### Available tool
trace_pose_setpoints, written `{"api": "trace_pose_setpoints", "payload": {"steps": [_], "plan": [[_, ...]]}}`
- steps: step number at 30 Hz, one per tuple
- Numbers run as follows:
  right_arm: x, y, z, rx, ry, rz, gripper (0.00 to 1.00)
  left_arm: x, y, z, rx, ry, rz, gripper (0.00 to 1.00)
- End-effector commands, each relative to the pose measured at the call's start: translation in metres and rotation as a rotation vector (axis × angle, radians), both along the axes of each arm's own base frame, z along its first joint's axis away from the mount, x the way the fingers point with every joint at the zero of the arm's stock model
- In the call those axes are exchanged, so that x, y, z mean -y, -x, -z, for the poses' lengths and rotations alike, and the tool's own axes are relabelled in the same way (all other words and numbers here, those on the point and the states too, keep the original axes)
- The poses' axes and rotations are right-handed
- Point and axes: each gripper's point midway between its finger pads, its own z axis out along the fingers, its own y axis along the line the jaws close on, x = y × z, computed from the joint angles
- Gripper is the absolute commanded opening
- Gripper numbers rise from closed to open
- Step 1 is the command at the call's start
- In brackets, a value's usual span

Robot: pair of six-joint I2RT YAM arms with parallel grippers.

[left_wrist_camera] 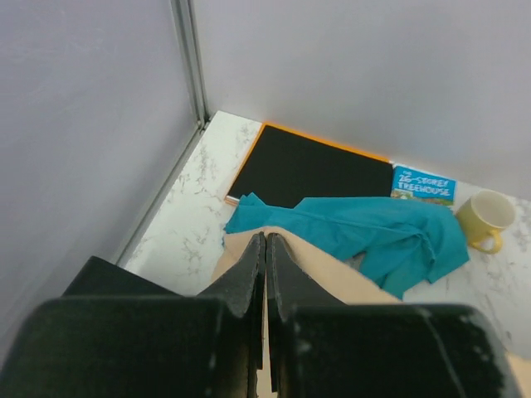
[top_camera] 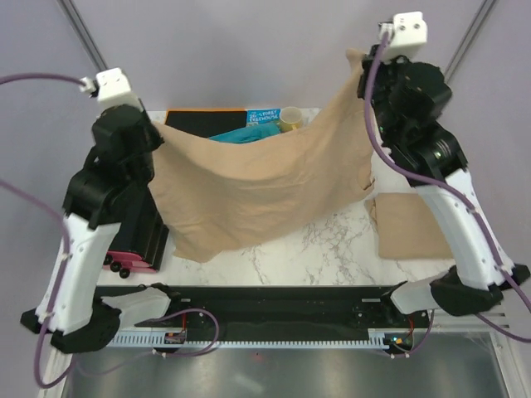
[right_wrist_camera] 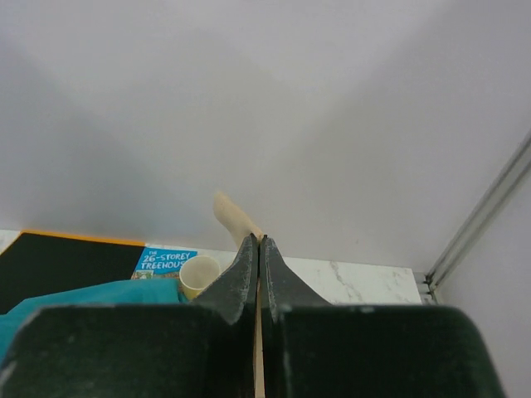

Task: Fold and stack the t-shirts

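Fingers (left_wrist_camera: 249, 274) on your left gripper (left_wrist_camera: 265, 238) and right gripper (right_wrist_camera: 259, 240) were clenched on the upper corners of the tan t-shirt (top_camera: 257, 182), which hung spread between them over the table (top_camera: 332, 249), so you needed to level both arms and hold it taut while laying it flat.

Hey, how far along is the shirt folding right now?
Done: one folded shirt lies on the table, right side. In hand: a second shirt hangs spread between the left hand and right hand, both shut on it. Left: fold that one, then the teal garment crumpled at the back, and stack them.
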Motion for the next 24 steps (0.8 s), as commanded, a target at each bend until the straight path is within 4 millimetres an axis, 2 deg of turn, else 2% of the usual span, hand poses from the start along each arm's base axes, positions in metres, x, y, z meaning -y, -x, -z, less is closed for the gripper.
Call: {"api": "trace_pose_setpoints", "payload": {"steps": [1,2,3,4,5,6,7,8,9,10,11,12,13,14,17,18,19,20,21,22,23,24], "plan": [[-0.013,-0.036,-0.025,0.036,-0.025,-0.037,0.0,0.011,-0.056,-0.009,0.003,0.037,0.053,0.02],[-0.022,-0.041,-0.029,0.036,-0.033,-0.083,0.0,0.015,-0.073,-0.013,-0.01,0.038,0.057,0.02],[-0.034,-0.064,-0.01,-0.021,-0.006,-0.091,0.0,0.013,-0.085,-0.012,-0.022,0.042,0.051,0.02],[-0.028,-0.062,-0.033,0.027,-0.03,-0.091,0.0,0.018,-0.094,-0.015,-0.026,0.044,0.072,0.02],[-0.032,-0.07,-0.03,0.019,-0.024,-0.103,0.0,0.023,-0.111,-0.016,-0.04,0.045,0.071,0.02],[-0.038,-0.084,-0.02,-0.005,-0.023,-0.109,0.0,0.024,-0.117,-0.018,-0.043,0.053,0.073,0.02],[-0.035,-0.09,-0.017,-0.008,-0.026,-0.102,0.0,0.029,-0.121,-0.02,-0.044,0.063,0.091,0.02],[-0.035,-0.094,-0.012,-0.021,-0.025,-0.101,0.0,0.031,-0.121,-0.032,-0.015,0.077,0.099,0.02],[-0.033,-0.093,-0.01,-0.027,-0.025,-0.095,0.0,0.033,-0.12,-0.032,-0.014,0.094,0.107,0.02],[-0.034,-0.095,0.001,-0.054,-0.014,-0.095,0.0,0.035,-0.117,-0.034,-0.009,0.104,0.12,0.02],[-0.033,-0.093,0.002,-0.056,-0.012,-0.094,0.0,0.034,-0.112,-0.038,0.001,0.11,0.123,0.02],[-0.025,-0.081,-0.011,-0.021,-0.027,-0.086,0.0,0.03,-0.101,-0.047,0.027,0.112,0.124,0.02],[-0.022,-0.08,-0.005,-0.033,-0.019,-0.074,0.0,0.027,-0.096,-0.051,0.035,0.106,0.121,0.02],[-0.018,-0.073,-0.01,-0.021,-0.022,-0.068,0.0,0.025,-0.091,-0.052,0.037,0.1,0.12,0.02],[0.003,-0.043,-0.04,0.047,-0.029,-0.031,0.0,0.013,-0.061,-0.066,0.079,0.093,0.113,0.02],[0.013,-0.028,-0.053,0.072,-0.037,-0.016,0.0,0.01,-0.053,-0.069,0.089,0.092,0.11,0.02],[0.022,-0.017,-0.063,0.095,-0.048,0.004,0.0,0.0,-0.034,-0.076,0.119,0.094,0.093,0.02],[0.027,-0.007,-0.069,0.11,-0.055,0.008,0.0,-0.003,-0.026,-0.079,0.133,0.094,0.089,0.02],[0.036,0.012,-0.081,0.14,-0.073,0.01,0.0,-0.007,-0.017,-0.082,0.144,0.09,0.083,0.02],[0.039,0.018,-0.082,0.141,-0.078,0.006,0.0,-0.011,-0.009,-0.081,0.148,0.088,0.077,0.02],[0.039,0.025,-0.084,0.147,-0.094,-0.009,0.0,-0.018,0.009,-0.089,0.186,0.096,0.075,0.02],[0.044,0.039,-0.086,0.155,-0.103,-0.018,0.0,-0.02,0.019,-0.092,0.199,0.094,0.077,0.02]]}}
